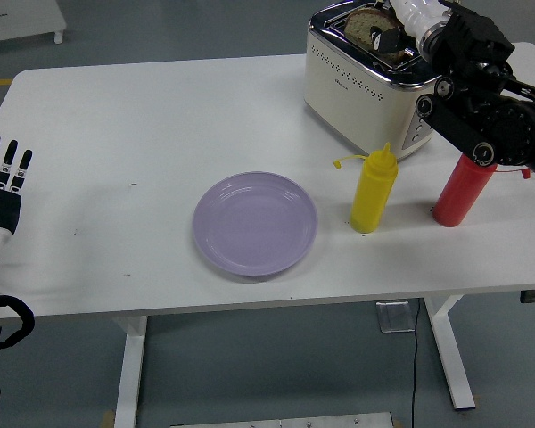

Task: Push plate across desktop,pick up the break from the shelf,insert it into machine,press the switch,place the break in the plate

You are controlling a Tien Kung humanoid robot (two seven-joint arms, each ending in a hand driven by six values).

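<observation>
A cream toaster (361, 85) stands at the table's far right with a slice of bread (360, 21) sticking up out of its slot. My right hand (390, 28) is over the toaster's top with its fingers closed on the bread. The black right arm (481, 98) crosses in front of the toaster's right end. A lilac plate (255, 223) lies empty in the middle of the table, near the front. My left hand (4, 174) rests at the left edge, fingers straight and holding nothing.
A yellow squeeze bottle (373, 190) stands just in front of the toaster, between it and the plate's right side, and a red squeeze bottle stands further right, past the toaster's right end. The table's near edge (267, 303) runs below the plate.
</observation>
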